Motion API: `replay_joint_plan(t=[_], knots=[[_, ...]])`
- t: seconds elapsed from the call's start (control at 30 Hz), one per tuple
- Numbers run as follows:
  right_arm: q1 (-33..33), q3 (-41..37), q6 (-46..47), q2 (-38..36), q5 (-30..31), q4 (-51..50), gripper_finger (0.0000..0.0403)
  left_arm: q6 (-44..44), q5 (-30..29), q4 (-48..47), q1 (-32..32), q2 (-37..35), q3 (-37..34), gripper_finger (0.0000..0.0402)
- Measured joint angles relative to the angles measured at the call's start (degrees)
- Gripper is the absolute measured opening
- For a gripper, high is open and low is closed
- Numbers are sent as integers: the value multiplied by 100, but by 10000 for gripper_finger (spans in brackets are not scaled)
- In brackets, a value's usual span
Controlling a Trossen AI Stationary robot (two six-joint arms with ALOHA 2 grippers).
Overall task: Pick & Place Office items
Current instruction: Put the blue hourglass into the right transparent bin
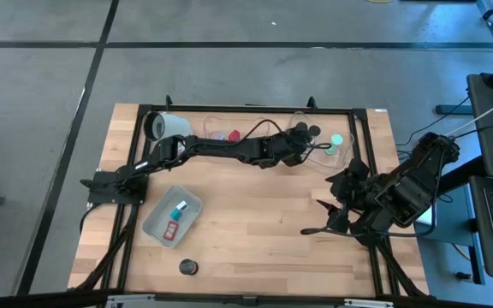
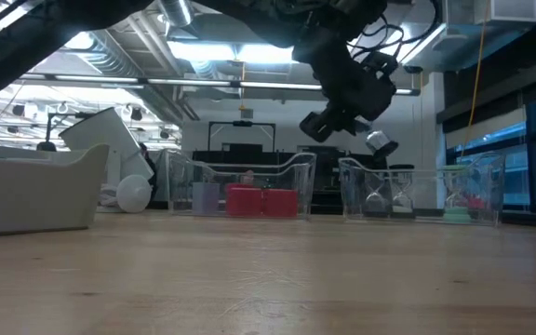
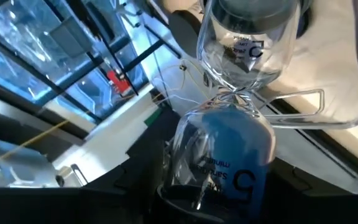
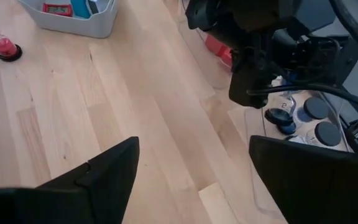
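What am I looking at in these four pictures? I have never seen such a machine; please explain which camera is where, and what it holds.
This is a robot with two dark arms at a wooden table. One picture looks down from above, one looks level across the table top, and two come from cameras on the wrists. The left arm reaches to the far clear tray, and its jaws are closed on a blue sand timer, lifted above the tray. The right arm waits at the table's right edge, jaws open. Also on the table: a grey-blue tray with small items, a red sand timer, a second clear tray and a white cylinder.
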Motion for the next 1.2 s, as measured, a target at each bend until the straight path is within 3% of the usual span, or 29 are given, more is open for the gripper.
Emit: replay_joint_plan(t=[0.33,0.67,0.8,0.93,1.2], knots=[[-1,0,39,1,-131,0,297,1374,278,250,257,219,-7,194],[1,2,-26,3,-134,2,297,2090,715,567,410,254,-7,196],[-1,2,-91,3,-132,1,297,2933,1000,670,388,309,-7,197],[-1,2,-100,1,-134,0,297,3443,919,791,391,336,-7,192],[-1,2,-156,3,-111,0,297,3704,1037,850,391,380,-4,196]])
